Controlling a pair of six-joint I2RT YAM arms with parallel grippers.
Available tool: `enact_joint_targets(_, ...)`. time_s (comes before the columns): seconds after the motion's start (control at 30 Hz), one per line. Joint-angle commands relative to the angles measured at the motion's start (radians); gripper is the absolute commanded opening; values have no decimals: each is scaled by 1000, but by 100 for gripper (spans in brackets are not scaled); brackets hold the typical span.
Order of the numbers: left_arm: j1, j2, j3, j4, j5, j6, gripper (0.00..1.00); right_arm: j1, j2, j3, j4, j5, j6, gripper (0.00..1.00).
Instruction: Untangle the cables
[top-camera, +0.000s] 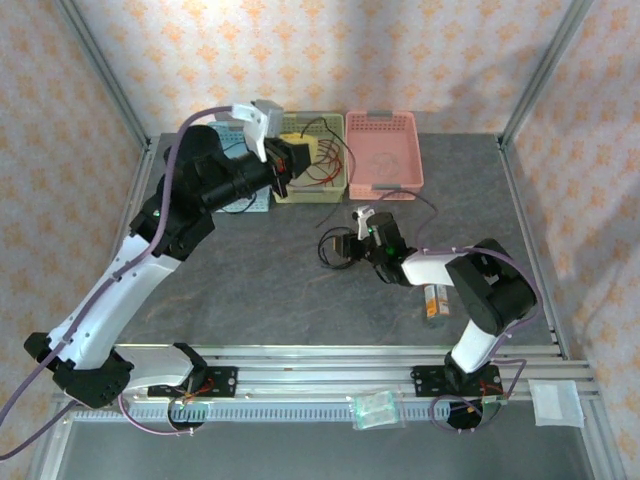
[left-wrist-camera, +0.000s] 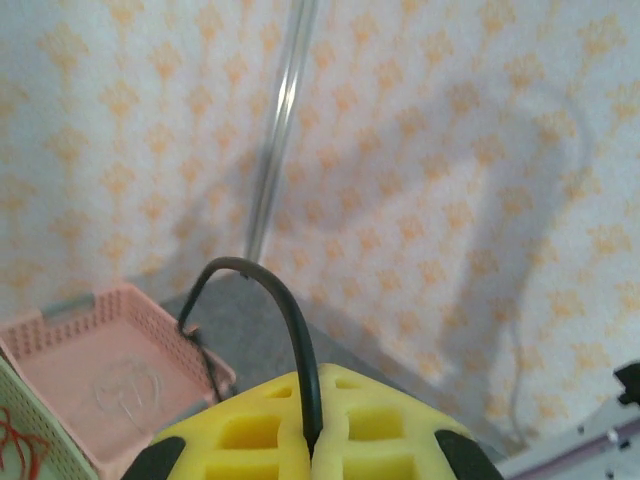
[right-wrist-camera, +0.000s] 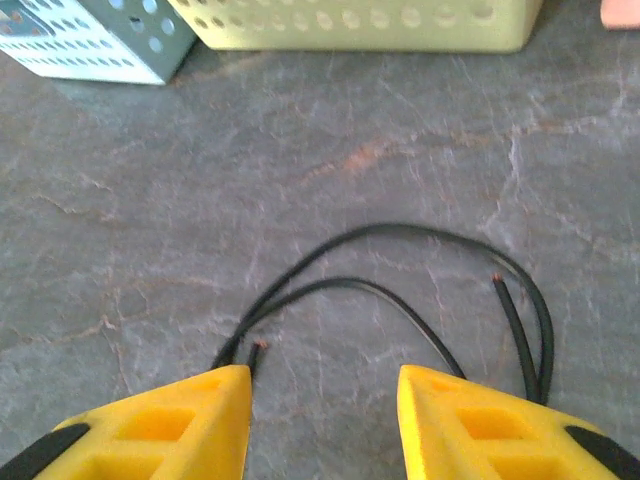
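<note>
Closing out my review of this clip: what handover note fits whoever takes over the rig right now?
Left gripper: shut on a black cable, held up off the table.
Right gripper: open, low over black cables lying loose there.
Done: red cables in the green basket, a pale cable in the pink basket.
Left: free and put away the black ones.

The near-left tabletop lay open. Along the far edge stood a blue basket, a green basket and a pink basket, with the left arm stretched above the first two. A black cable looped mid-table. A small object, possibly a tube, sat beside the right arm.
</note>
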Motion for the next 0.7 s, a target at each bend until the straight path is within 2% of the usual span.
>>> enact_joint_targets(0.0,-4,34,74,-79,-105,36,0,-1,-16,-28,33,18,15,44)
enact_joint_targets(0.13,-3,63,118,-131,-236,58,0,2,-94,-76,40,6,2,48)
enact_joint_targets(0.27,17,90,124,-141,-320,63,0,9,-214,-124,12,4,-13,59)
enact_joint_targets(0.37,66,104,101,-118,-313,43,0,16,-313,-152,-23,7,-16,71)
enact_joint_targets(0.5,174,112,31,-34,-230,-17,0,16,-455,-172,-63,61,2,99)
enact_joint_targets(0.67,260,150,1,24,-198,-40,0,16,-507,-56,-258,220,30,100)
